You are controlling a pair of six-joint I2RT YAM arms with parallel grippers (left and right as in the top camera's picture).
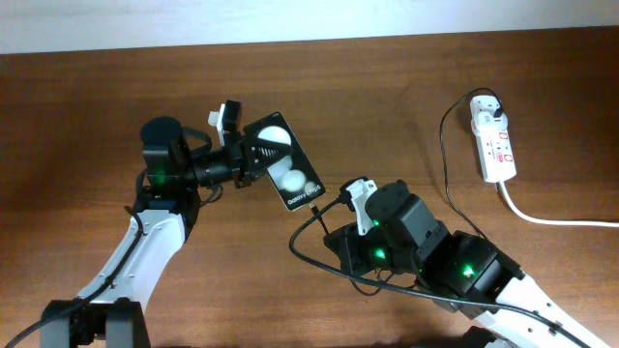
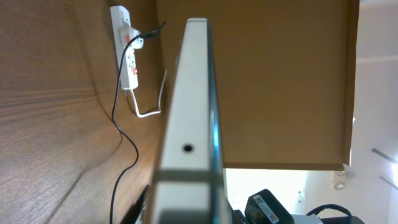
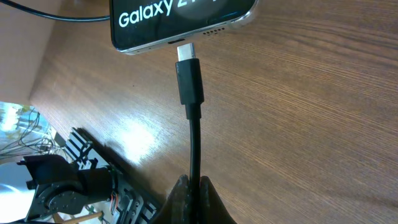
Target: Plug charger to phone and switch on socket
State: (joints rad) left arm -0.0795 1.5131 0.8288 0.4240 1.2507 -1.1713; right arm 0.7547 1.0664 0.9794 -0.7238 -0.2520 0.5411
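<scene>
1. Alignment comes first. The charger (image 3: 189,84) has its plug straight ahead of our right gripper (image 3: 193,194), whose fingers are closed on the black cable a little behind the plug body.
2. The phone (image 3: 180,18) lies just beyond the plug, with its port edge facing the right fingertips. The silver tip is just short of the port mouth with bare metal showing, so we judge it not yet seated.
3. Our left gripper (image 1: 253,153) is clamped on the phone's opposite end. We should use that grip to brace the phone against the push.
4. We should push along the cable's own line, never sideways. The stretch of cable ahead of the right fingers could buckle, so we go slowly.
5. The socket (image 1: 493,145) sits well away from both sets of fingers, with the cable's white adapter at one end. Its switch waits until the plug is fully in.
</scene>
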